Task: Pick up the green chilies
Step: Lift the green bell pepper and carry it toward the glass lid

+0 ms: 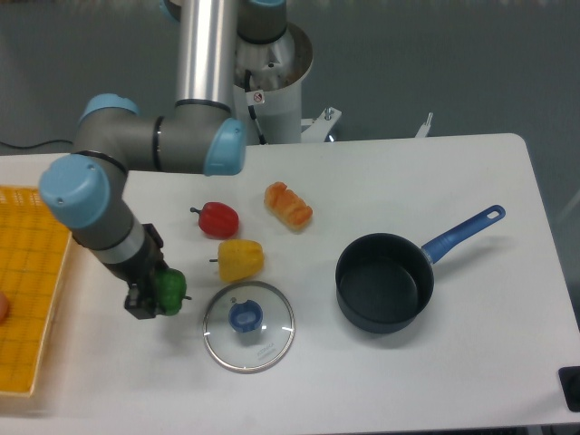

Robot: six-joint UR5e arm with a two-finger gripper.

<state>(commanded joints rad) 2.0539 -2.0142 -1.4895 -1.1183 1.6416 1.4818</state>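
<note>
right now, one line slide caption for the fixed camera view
UR5e gripper shut on the green chilies left of a glass lid.

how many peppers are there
3. The green pepper is in the hand, left of the glass lid. The red pepper and yellow pepper sit mid-table. None seems hidden.
</note>
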